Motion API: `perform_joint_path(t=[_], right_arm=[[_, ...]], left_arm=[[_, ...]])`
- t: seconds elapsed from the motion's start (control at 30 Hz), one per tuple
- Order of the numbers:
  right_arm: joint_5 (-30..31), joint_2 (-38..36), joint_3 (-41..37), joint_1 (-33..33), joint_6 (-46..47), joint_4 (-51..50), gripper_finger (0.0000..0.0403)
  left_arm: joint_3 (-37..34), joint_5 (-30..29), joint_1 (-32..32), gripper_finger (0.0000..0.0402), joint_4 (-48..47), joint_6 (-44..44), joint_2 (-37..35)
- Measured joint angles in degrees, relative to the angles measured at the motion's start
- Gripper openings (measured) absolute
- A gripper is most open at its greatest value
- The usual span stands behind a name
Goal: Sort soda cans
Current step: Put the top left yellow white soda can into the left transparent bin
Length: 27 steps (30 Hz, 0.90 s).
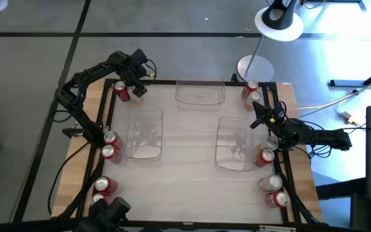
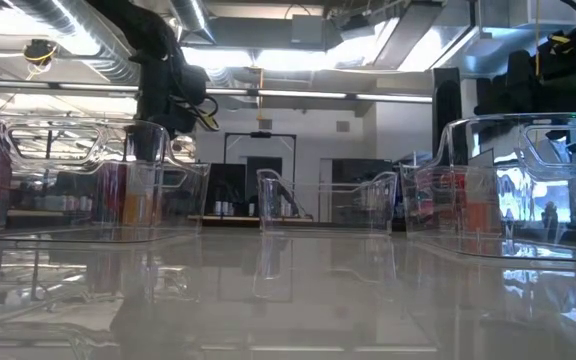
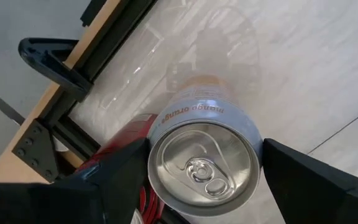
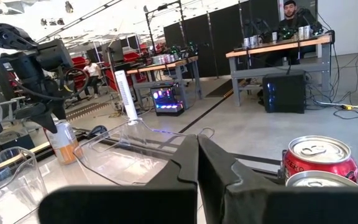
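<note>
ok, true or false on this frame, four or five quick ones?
1. Three clear bins are on the table. True.
2. The right gripper holds a can. False: it is shut and empty, by the table's right edge.
3. The left gripper is on a pale can at the far left corner. True.
4. Some bins already hold cans. False: all three look empty; the cans stand along the table's left and right edges.
</note>
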Motion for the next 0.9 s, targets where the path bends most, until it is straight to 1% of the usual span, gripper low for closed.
perform_joint_path(t=[0.27,0.57,0.7,0.8,0.9], right_arm=[[0.4,0.0,0.0,0.0,-1.4,0.0,0.0001],[0.5,0.0,0.0,0.0,-1.4,0.0,0.0001],[0.6,0.0,0.0,0.0,-1.4,0.0,0.0001],[0.6,0.0,0.0,0.0,-1.4,0.0,0.0001],[0.6,0.0,0.0,0.0,-1.4,0.0,0.0001]], left_arm=[[0.0,0.4,0.4,0.0295,-0.3,2.2,0.0],[0.5,-0.1,0.4,0.0295,-1.0,1.1,0.2],[0.5,-1.6,0.2,0.0297,-0.8,0.5,0.2],[0.4,-2.6,0.0,0.0315,-1.1,0.5,0.3],[0.2,-3.0,0.0,0.0352,-1.5,0.5,0.4]])
